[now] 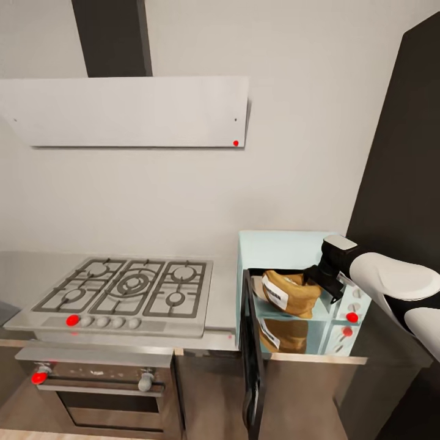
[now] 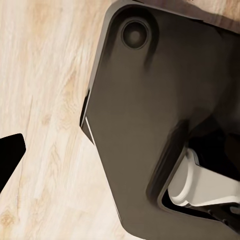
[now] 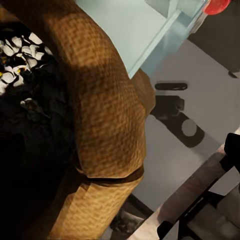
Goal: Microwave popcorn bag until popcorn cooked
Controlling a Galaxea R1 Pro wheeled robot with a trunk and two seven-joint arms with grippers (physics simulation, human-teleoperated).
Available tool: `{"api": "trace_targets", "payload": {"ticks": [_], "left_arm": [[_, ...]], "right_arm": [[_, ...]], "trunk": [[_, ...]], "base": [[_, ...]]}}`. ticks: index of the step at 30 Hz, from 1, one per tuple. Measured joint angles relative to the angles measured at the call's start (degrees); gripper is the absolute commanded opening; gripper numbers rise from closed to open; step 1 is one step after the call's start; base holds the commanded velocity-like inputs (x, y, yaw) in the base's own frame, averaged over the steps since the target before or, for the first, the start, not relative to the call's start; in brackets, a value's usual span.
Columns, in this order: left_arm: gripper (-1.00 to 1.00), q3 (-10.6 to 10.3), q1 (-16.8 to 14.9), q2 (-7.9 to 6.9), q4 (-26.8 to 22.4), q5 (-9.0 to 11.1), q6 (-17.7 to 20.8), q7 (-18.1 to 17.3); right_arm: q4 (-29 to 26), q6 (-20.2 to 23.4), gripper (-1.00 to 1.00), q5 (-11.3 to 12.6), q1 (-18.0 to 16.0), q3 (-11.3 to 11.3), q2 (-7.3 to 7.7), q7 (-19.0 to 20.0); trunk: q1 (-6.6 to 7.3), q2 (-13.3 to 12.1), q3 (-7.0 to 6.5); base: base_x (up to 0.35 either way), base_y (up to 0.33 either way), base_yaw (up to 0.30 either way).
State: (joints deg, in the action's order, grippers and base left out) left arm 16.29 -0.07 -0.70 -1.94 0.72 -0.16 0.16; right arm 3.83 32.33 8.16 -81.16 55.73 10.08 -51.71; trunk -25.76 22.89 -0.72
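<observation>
The pale mint microwave (image 1: 275, 245) stands on the countertop (image 1: 223, 299) with its dark door (image 1: 251, 351) swung open toward me. Inside its opening hangs the tan burlap popcorn bag (image 1: 292, 294), tilted, white label facing left, with its reflection on the glossy floor below. My right gripper (image 1: 319, 278) reaches in from the right and grips the bag's rim. The right wrist view shows the rolled rim (image 3: 107, 110) close up, with pale popcorn pieces (image 3: 15, 47) in the dark inside. A dark fingertip (image 2: 10, 156) of my left gripper shows over the wood floor.
The gas hob (image 1: 131, 287) lies left of the microwave, the oven (image 1: 91, 391) under it and the white range hood (image 1: 122, 110) above. A tall dark cabinet (image 1: 403, 153) rises at the right. My dark base (image 2: 160, 115) shows in the left wrist view.
</observation>
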Motion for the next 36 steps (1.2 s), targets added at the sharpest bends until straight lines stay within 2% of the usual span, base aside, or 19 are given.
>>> {"api": "trace_targets", "payload": {"ticks": [24, 36], "left_arm": [[1.00, 0.00, -0.01, 0.07, 0.00, 0.00, 0.03, 0.00], [1.00, -0.01, -0.01, 0.09, 0.00, 0.00, 0.07, 0.00]], "right_arm": [[0.03, -0.01, 1.00, 0.00, 0.00, -0.05, 0.00, 0.00], [0.03, -0.02, 1.00, 0.00, 0.00, 0.00, -0.01, -0.02]], "trunk": [[0.00, 0.00, -2.26], [-0.03, -0.01, -3.39]], "base": [[-0.003, 0.000, 0.000], [-0.221, -0.094, 0.000]]}}
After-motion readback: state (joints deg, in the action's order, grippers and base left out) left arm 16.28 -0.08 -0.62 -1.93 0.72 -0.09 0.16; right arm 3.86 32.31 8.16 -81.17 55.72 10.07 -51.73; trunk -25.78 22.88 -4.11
